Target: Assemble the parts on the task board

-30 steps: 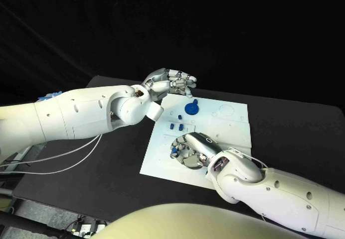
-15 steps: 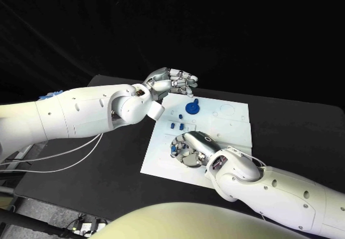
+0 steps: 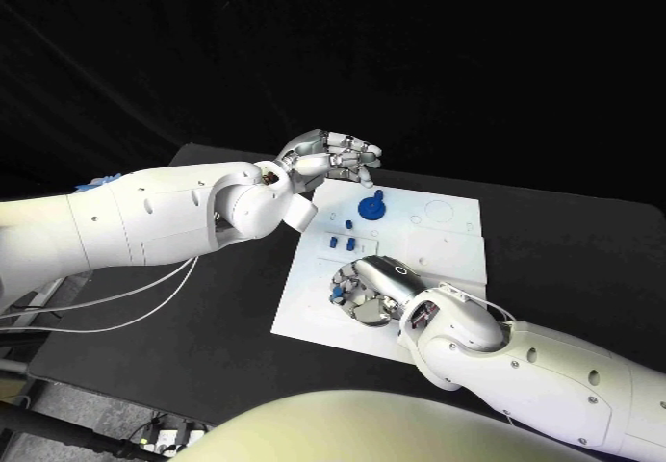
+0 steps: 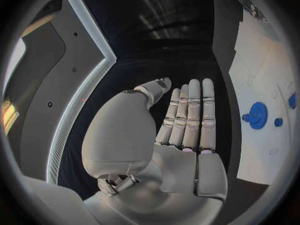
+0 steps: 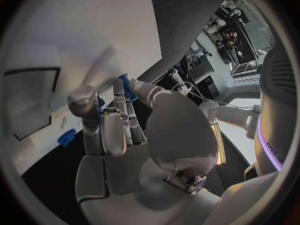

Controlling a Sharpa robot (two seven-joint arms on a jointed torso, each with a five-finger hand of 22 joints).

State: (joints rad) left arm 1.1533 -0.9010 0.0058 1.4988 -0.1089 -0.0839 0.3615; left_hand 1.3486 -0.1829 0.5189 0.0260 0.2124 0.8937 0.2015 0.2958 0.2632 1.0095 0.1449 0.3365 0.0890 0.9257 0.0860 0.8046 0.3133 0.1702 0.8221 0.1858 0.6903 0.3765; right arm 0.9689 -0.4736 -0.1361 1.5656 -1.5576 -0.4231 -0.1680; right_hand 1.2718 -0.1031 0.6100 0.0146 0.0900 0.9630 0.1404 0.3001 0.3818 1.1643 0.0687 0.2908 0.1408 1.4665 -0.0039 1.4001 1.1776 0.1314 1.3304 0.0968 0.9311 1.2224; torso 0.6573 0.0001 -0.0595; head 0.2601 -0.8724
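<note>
The right hand [image 3: 364, 289] grasps a blue part [image 5: 127, 87] over the board [image 3: 445, 252]; it may slip (thin pinch). Left hand [image 3: 333, 157] is released.

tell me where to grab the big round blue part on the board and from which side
Judging by its shape, take the big round blue part by its round rim, fingers coming straight down from above. It lies flat on the task board with a small stub at one edge, so pinch across the disc away from the stub. The left hand hovers nearest.
</note>
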